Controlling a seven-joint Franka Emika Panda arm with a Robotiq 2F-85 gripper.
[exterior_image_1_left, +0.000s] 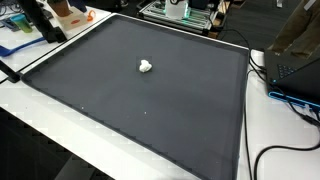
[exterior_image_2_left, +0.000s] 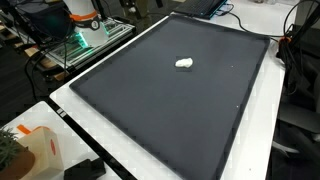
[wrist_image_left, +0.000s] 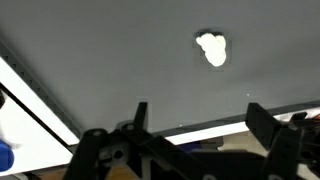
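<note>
A small white crumpled lump (exterior_image_1_left: 146, 66) lies alone on a large dark grey mat (exterior_image_1_left: 120, 100); it also shows in an exterior view (exterior_image_2_left: 185, 63) and in the wrist view (wrist_image_left: 211, 48). My gripper (wrist_image_left: 197, 115) is open and empty, with its two black fingers spread wide at the bottom of the wrist view. It hangs well above the mat, over the mat's edge and apart from the white lump. The arm and gripper do not show in the first exterior view, but the fingers show at the top edge of the second.
The mat lies on a white table (exterior_image_2_left: 110, 150). A laptop and cables (exterior_image_1_left: 296, 75) sit at one side. A metal rack with green-lit gear (exterior_image_2_left: 85, 40) stands past the mat's edge. An orange and white object (exterior_image_2_left: 35, 150) sits at a table corner.
</note>
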